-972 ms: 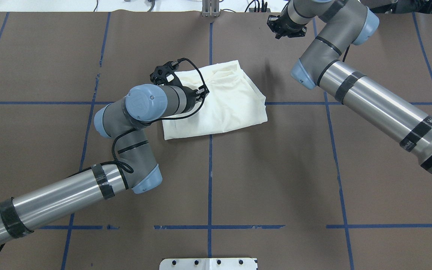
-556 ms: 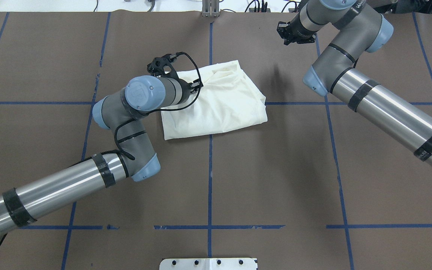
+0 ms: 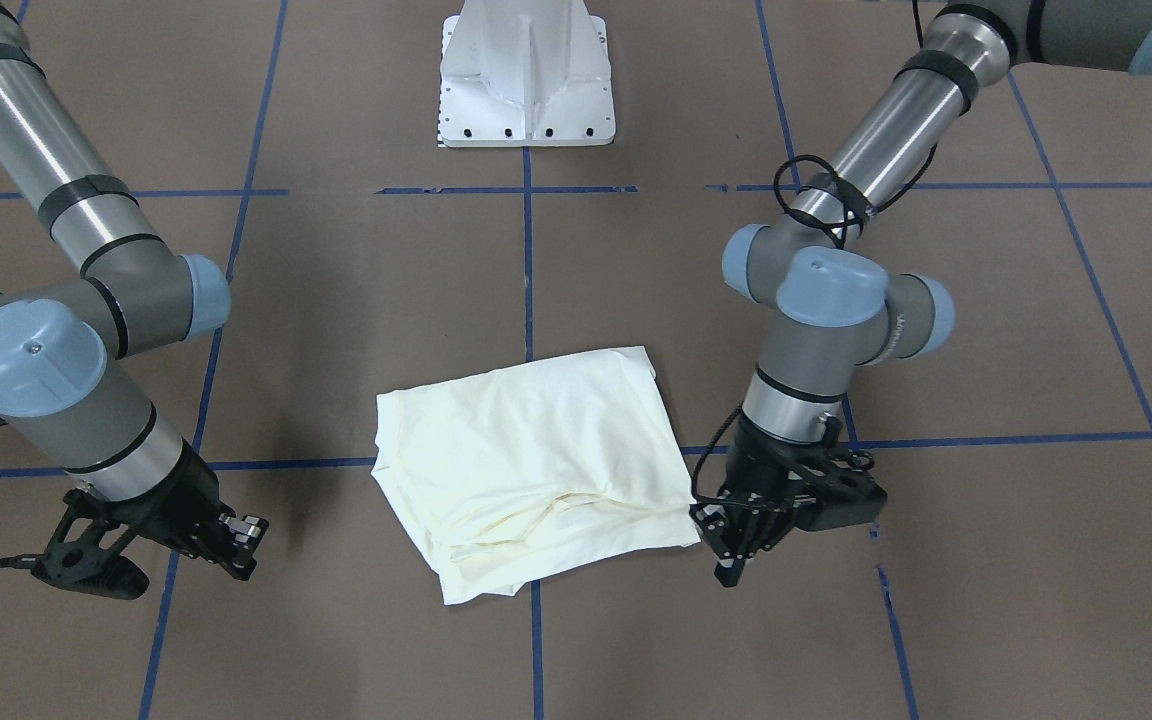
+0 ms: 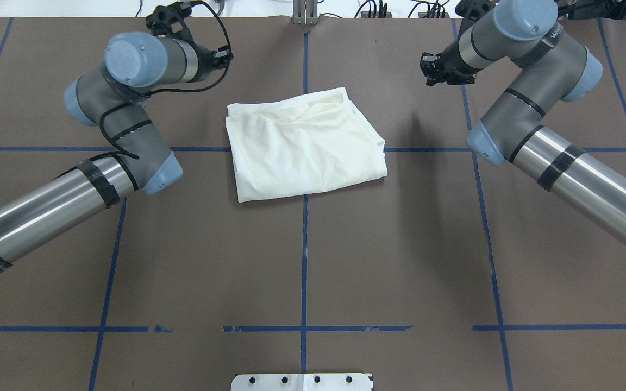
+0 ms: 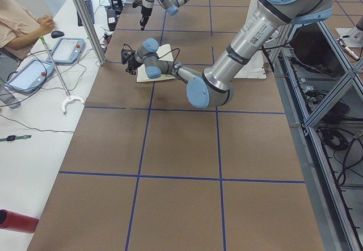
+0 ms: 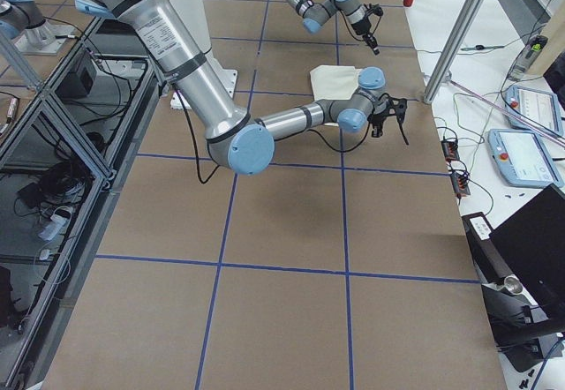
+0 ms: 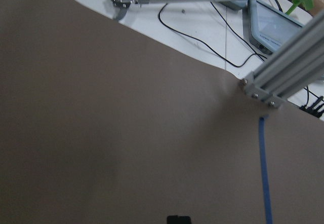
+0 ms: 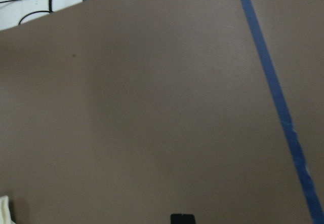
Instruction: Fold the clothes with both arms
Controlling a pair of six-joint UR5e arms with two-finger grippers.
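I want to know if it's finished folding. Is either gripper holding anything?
No, nothing is held. The left gripper and right gripper both hang clear of the folded cream-white shirt, which lies alone on the brown table.

Cream-white T-shirt [image 4: 305, 144] on a brown surface [image 4: 400, 244] gridded with blue tape lines [image 4: 304, 255].
The shirt shows plain cream cloth, with slightly yellower shading along its seams and folds. The left arm [image 4: 47, 209] and right arm [image 4: 579, 179] are both silver-grey, with darker grey joints, light-blue caps, black bands and black cables. The left tool [image 3: 733, 560] and right tool [image 4: 446, 76] are black. The pedestal base [image 3: 526, 80] is white with a row of 4 dark dots.
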